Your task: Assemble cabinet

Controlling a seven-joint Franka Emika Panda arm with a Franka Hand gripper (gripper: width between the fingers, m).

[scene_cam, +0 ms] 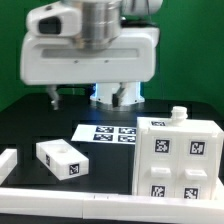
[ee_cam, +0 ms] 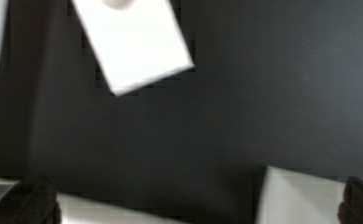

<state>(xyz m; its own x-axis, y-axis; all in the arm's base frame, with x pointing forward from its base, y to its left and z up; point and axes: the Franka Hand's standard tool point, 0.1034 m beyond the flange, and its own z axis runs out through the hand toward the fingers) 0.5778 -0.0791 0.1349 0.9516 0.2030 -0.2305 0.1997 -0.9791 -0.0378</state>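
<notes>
- Ext. view: gripper [scene_cam: 112,97] hung over the front of the black table [scene_cam: 40,125], nearer the camera than the marker board [scene_cam: 105,132]. Fingers were spread, nothing btwn them.
- Ext. view, step (my read): arm was btwn grasps, carrying nothing. A loose white block [scene_cam: 58,158] w/ a tag lay on the table at the ext. view's left, not fitted, so it was prob. the next part to fetch.
- Ext. view, next move (my read): it called for crossing to above that block, squaring the open jaws across its narrower sides, then dropping low enough to pinch it w/o tipping it.
- Ext. view: cabinet [scene_cam: 180,160] stood upright at the ext. view's right, near the front of the table. It was well apart from both gripper and block, w/ a white rail [scene_cam: 60,195] running along the table edge beside it.
- Ext. view, looks: cabinet was a big white box. Its front was split into blocks, each w/ a square black-and-white tag, and a small stub stuck up from the top.
- Wrist view: dark fingertips [ee_cam: 27,205] sat at opposite edges, wide apart, and the gripper [ee_cam: 192,205] pinched nothing.
- Wrist view: mostly bare table, plus a tilted white flat piece [ee_cam: 139,45], too blurred to tell what it was. Cabinet wasn't recognisable here.
</notes>
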